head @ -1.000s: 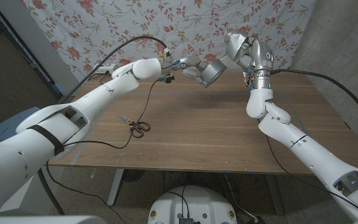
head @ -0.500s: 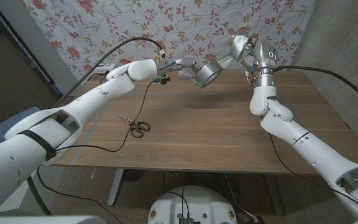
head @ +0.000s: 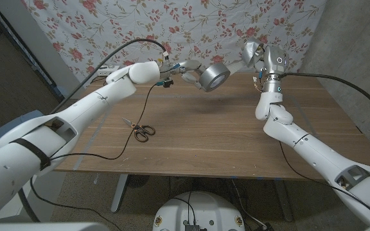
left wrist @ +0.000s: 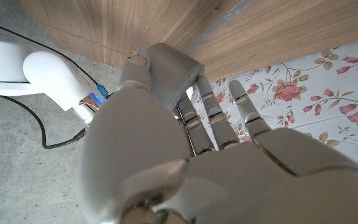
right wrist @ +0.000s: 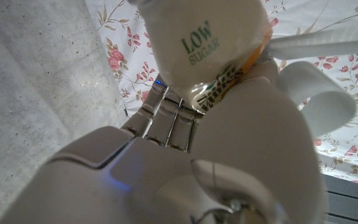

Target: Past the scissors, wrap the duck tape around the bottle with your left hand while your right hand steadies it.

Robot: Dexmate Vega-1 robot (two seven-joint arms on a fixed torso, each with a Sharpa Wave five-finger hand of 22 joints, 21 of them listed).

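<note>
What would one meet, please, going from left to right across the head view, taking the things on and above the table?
scissors → left hand → duck tape → bottle held in the right hand

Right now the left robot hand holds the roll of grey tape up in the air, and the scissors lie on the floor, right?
Not quite. The scissors lie on the wooden table, as the head view shows. The rest holds: the left robot hand holds the roll of grey tape up in the air.
</note>
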